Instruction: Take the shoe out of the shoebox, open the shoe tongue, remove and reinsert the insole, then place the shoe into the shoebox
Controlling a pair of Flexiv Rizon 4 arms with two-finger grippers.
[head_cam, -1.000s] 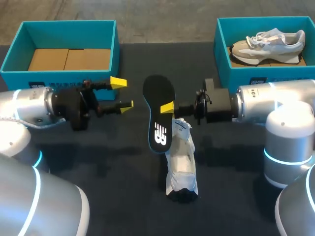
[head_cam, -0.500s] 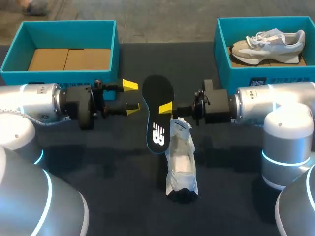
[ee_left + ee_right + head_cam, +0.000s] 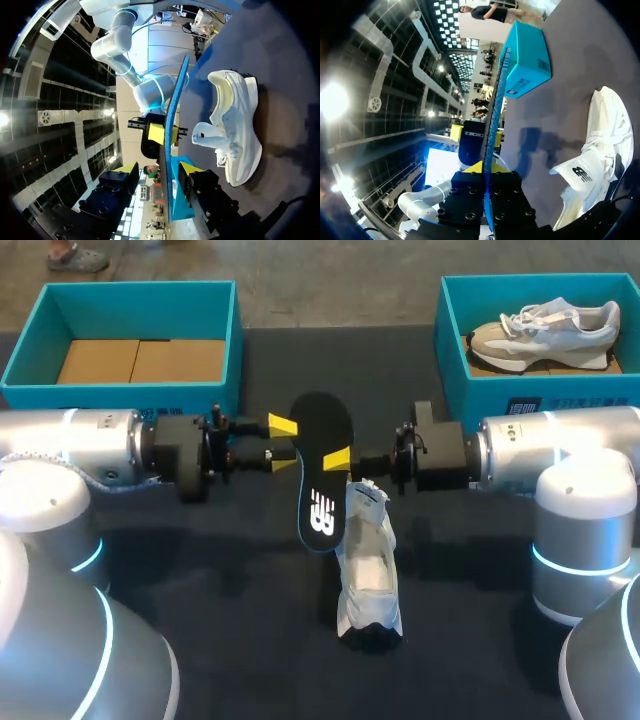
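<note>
My right gripper is shut on the black insole and holds it flat above and beside the white shoe, which lies on the dark table. In the right wrist view the insole runs out from between the closed right gripper, with the shoe below it. My left gripper is open at the insole's left edge. In the left wrist view the insole is between the left gripper's yellow tips with a gap on each side, and the shoe lies beyond.
A teal shoebox holding only cardboard stands at the back left. A second teal box at the back right holds a grey and white shoe. Both arms stretch across the table's middle.
My left gripper has moved right to the insole's edge and its fingers have narrowed around it. The right arm, insole and shoe have kept still.
</note>
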